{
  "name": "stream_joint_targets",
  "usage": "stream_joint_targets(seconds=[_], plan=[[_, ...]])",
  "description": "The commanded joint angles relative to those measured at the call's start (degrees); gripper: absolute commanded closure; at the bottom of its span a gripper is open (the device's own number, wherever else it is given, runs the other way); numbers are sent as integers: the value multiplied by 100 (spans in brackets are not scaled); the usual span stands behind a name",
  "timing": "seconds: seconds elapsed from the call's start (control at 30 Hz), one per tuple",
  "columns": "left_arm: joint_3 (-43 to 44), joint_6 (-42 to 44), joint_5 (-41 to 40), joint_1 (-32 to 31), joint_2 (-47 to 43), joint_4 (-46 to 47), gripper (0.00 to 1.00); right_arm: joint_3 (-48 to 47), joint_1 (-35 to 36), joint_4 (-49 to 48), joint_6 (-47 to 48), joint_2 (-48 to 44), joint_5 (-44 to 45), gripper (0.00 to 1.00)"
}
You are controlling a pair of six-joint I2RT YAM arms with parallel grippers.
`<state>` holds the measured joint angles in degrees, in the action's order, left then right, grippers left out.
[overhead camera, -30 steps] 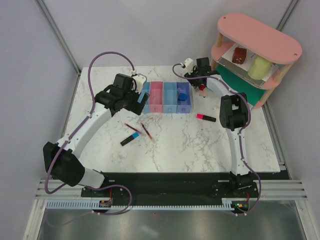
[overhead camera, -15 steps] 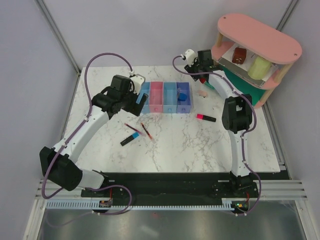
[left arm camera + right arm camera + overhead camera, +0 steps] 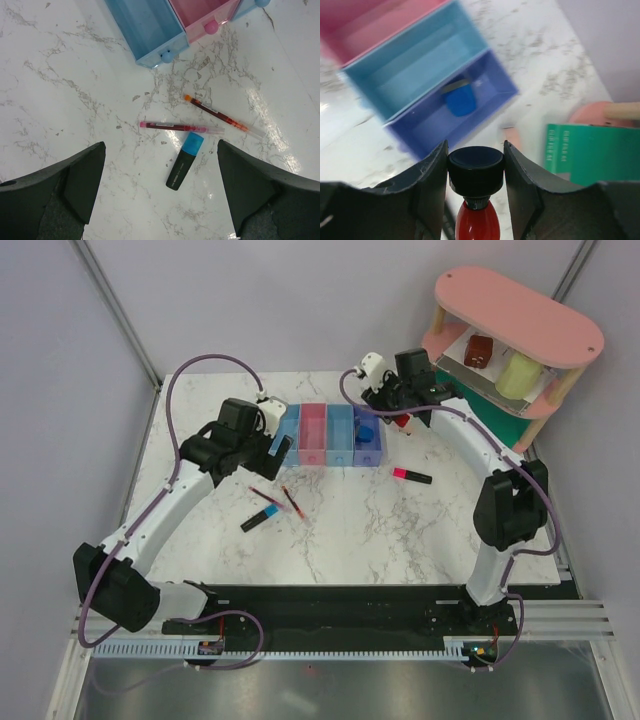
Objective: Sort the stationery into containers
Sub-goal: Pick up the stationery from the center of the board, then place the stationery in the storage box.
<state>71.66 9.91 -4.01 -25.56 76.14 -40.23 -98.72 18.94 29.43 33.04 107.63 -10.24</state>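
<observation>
My right gripper [image 3: 476, 150] is shut on a red-black item [image 3: 476, 172], its round black cap pinched between the fingers and its red body hanging below. It hovers at the right end of the containers [image 3: 330, 433], beside the darker blue bin [image 3: 485, 107], which holds a blue eraser [image 3: 460, 100]. A pinkish block [image 3: 510, 137] lies on the table past it. My left gripper [image 3: 160, 160] is open above a black marker with a blue end [image 3: 185, 161] and two thin red pens [image 3: 180, 127] [image 3: 222, 116]. A marker with a pink-red end [image 3: 411, 476] lies to the right.
A pink oval two-tier shelf [image 3: 520, 315] stands at the back right with a brown block [image 3: 478, 348] and a pale green cylinder [image 3: 517, 373]. A green book [image 3: 590, 150] lies under it. The light blue bin [image 3: 145, 27] and the pink bin [image 3: 205, 12] sit just ahead of my left gripper.
My right arm's elbow has swung out to the right, and its gripper has shifted slightly toward the darker blue bin with the red-black item. My left arm has drawn back a little.
</observation>
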Motion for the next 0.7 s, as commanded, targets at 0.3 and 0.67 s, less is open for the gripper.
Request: stream_joint_targets(seconds=[0.3, 0.67], plan=[[-73, 415, -153, 7, -416, 138, 0, 1794, 1173, 652, -69, -920, -1058, 61], [-82, 573, -197, 7, -468, 120, 0, 2120, 1586, 309, -96, -50, -1165, 61]])
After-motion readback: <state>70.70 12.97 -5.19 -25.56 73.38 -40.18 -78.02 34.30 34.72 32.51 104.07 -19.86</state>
